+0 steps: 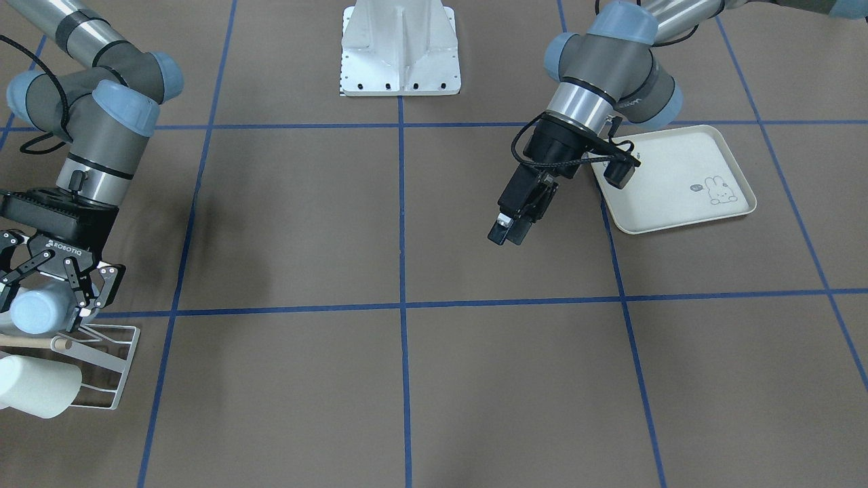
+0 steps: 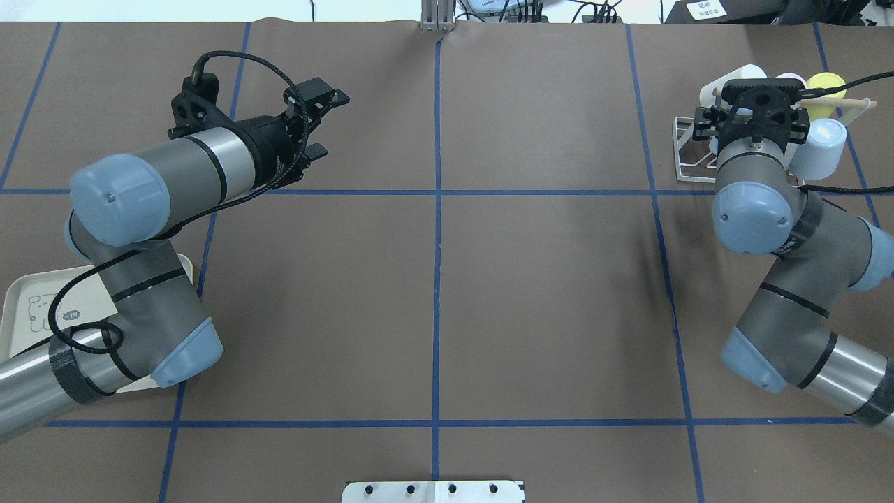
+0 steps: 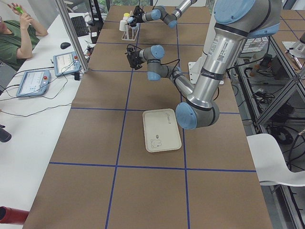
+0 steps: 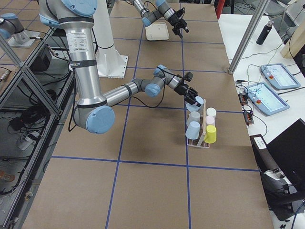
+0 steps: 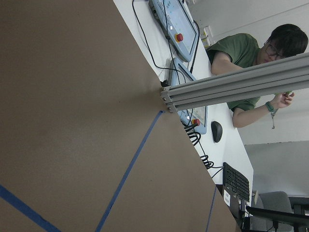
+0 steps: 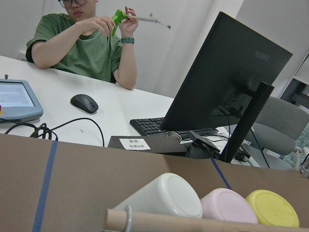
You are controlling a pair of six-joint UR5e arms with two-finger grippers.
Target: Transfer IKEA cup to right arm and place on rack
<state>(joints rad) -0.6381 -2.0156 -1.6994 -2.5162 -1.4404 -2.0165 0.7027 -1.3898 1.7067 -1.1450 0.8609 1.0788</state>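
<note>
- Front view: the right end effector (image 1: 57, 293) is at the counter's (image 1: 305, 224) edge with its fingers spread wide. The pale blue cup (image 1: 34, 310) lies on its side between them at one end of the rack (image 1: 116, 369); I cannot tell whether the pads touch it.
- Front view: the left end effector (image 1: 508, 232) hangs empty just beside the tray (image 1: 668, 203), seen edge-on.
- Overhead view: the left end effector's fingers stand apart with nothing between them. The rack sits towards the counter's far right corner, and the pale blue cup is mostly hidden under the right end effector.
- Right side view: the rack carries several cups on either side of its wooden dowel (image 4: 204, 117).
- Right wrist view: a white cup (image 6: 164, 195), a pink cup (image 6: 227, 205) and a yellow cup (image 6: 273, 208) lie behind the dowel. Beyond them a person (image 6: 82, 43) sits at a white desk (image 6: 116, 116).
</note>
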